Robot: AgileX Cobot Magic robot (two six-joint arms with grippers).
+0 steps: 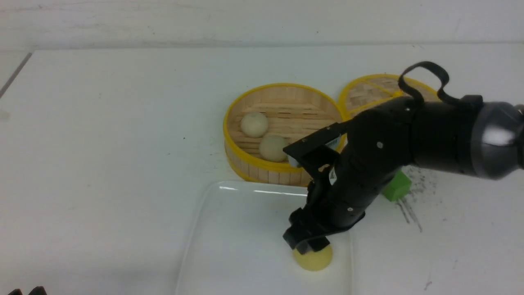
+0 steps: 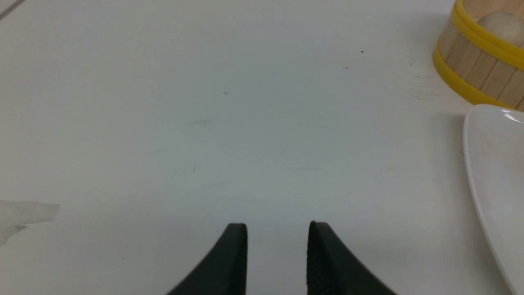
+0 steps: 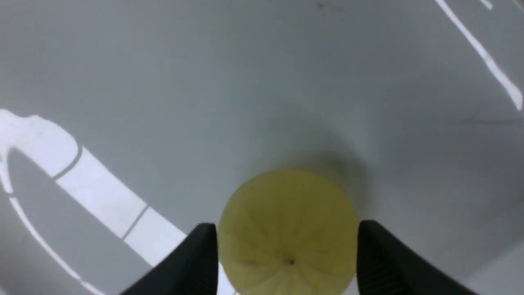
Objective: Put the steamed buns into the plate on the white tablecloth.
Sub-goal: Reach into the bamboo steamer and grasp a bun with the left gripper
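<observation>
A pale yellow steamed bun [image 1: 313,259] [image 3: 288,233] rests on the white plate [image 1: 229,237] [image 3: 286,82], near its right rim. My right gripper [image 1: 307,246] [image 3: 287,225] hangs just over it, open, one finger on each side of the bun. Two off-white steamed buns [image 1: 254,124] [image 1: 273,148] lie in the round bamboo steamer [image 1: 245,166] behind the plate. The plate sits on the white tablecloth [image 1: 102,143]. My left gripper [image 2: 277,224] is open and empty above bare cloth, left of the plate [image 2: 495,164].
The steamer's woven lid [image 1: 368,94] lies right of the steamer, partly behind my right arm. A green cube [image 1: 396,186] stands right of the plate, by dark scuff marks. The left wrist view catches the steamer [image 2: 475,69] with a bun [image 2: 501,24] in it.
</observation>
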